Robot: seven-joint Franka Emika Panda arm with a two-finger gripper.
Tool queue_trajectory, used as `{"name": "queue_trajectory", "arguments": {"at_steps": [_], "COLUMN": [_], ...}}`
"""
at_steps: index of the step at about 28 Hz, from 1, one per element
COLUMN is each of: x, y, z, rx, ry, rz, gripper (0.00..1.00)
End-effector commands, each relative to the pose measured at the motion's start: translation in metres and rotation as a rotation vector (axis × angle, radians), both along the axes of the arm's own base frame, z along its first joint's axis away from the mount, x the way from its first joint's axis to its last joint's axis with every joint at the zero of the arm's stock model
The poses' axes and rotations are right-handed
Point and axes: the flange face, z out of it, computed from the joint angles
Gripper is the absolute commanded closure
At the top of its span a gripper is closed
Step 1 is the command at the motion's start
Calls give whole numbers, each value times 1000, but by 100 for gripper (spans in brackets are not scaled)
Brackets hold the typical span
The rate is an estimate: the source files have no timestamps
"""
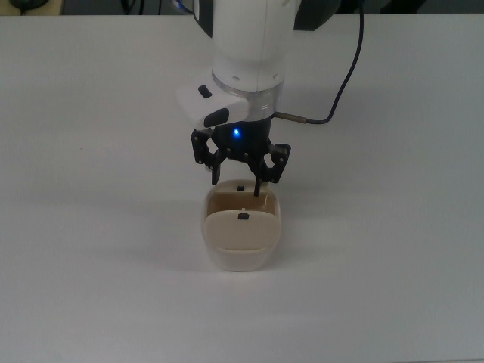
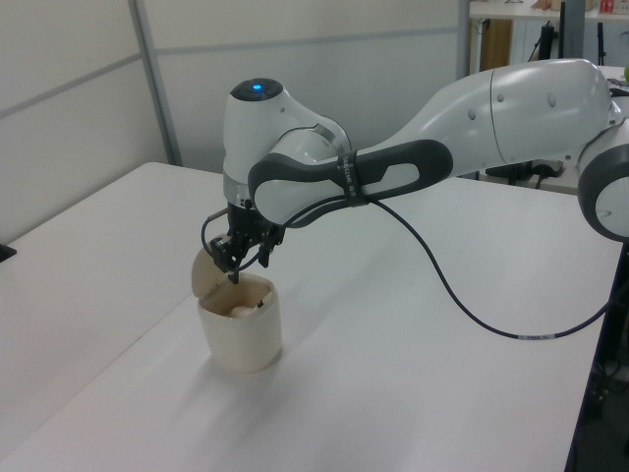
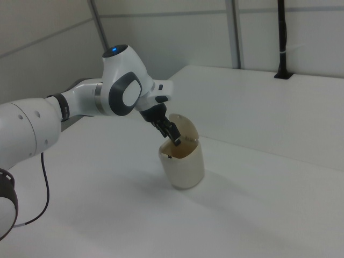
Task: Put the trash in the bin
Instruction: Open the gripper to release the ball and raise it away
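We see the gripper [image 1: 237,184] hanging over the bin [image 1: 242,255], jaws spread and empty; the trash [image 2: 239,310] lies inside the bin, lid flap tipped up.

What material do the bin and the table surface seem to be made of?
The bin looks like smooth cream plastic: rounded moulded corners, a thin swing flap, a soft matte sheen. The table looks like white laminate or painted board, matte and even, with faint shadows only. Neither can be confirmed by sight.
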Motion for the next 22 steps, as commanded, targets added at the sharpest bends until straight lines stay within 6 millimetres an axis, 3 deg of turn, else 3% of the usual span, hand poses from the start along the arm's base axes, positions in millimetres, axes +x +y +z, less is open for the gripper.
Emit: {"name": "queue_trajectory", "arguments": {"at_steps": [1, 8, 18, 22], "x": [3, -16, -71, -94], "y": [5, 4, -6, -24], "z": [2, 16, 48, 68], "rx": [-16, -42, -52, -26], "ry": [-17, 64, 322, 348], "rz": [-10, 48, 172, 194], "gripper": [0, 0, 0, 0]}}
